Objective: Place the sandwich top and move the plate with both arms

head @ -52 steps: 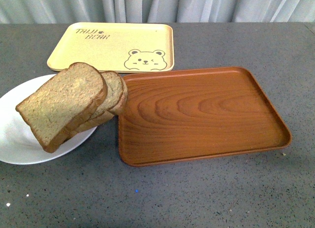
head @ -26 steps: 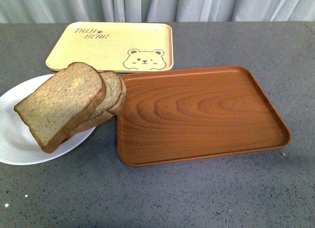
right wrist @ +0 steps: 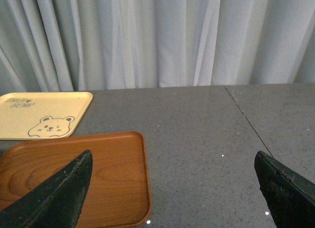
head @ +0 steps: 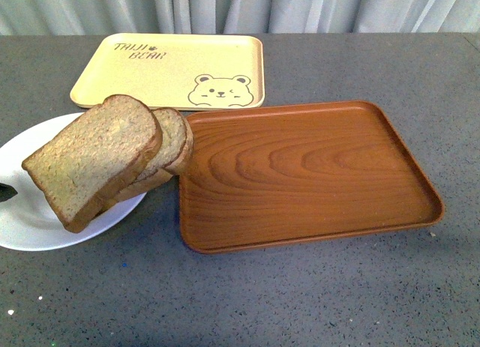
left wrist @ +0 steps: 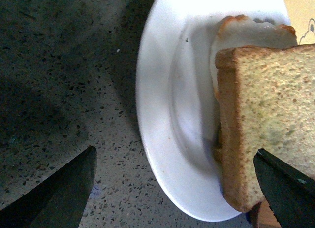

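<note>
Grey table (head: 300, 302) around the plate (head: 22, 227), sandwich top (head: 94, 163) over its rim; left claw (left wrist: 174, 156), right claw (right wrist: 173, 158) wide apart, empty.

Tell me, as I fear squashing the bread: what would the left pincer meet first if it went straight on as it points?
Most likely the plate: its bare white surface lies between the fingers of the open left pincer. The sandwich top sits close by one finger and might be brushed; depth is unclear.
</note>
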